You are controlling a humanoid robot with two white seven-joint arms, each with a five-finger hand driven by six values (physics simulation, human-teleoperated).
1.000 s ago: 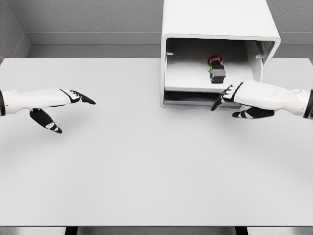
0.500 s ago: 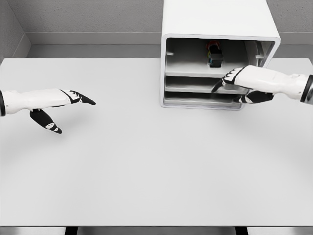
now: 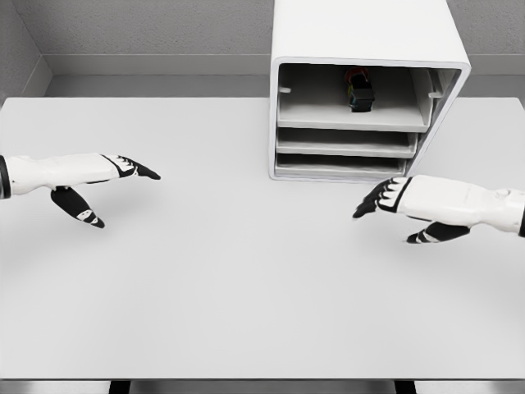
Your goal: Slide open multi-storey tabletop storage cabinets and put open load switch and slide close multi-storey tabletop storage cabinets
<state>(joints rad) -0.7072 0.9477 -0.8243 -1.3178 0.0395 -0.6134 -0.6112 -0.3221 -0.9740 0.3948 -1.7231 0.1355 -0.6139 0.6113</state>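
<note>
The switch (image 3: 359, 90) was seen lying in the top drawer (image 3: 353, 111) of the white cabinet (image 3: 365, 33), toward the back, red end pointing away, dark body toward the front. The top drawer was pushed in, its front lip about level with the cabinet opening. Two shallower drawers were stacked below it: the middle drawer (image 3: 344, 144) and the bottom drawer (image 3: 340, 167), both pushed in too. The cabinet was placed at the far edge of the white table (image 3: 246, 287), right of centre. Grey walls were seen behind the table and at the left.

The right hand (image 3: 414, 201) was held over the table in front of the cabinet, below the bottom drawer and well apart from the switch; its fingers (image 3: 371, 205) were stretched loosely and nothing was held. The left hand (image 3: 90, 176) was held over the table's left side, far from the cabinet, fingers extended, thumb dropped, nothing held.
</note>
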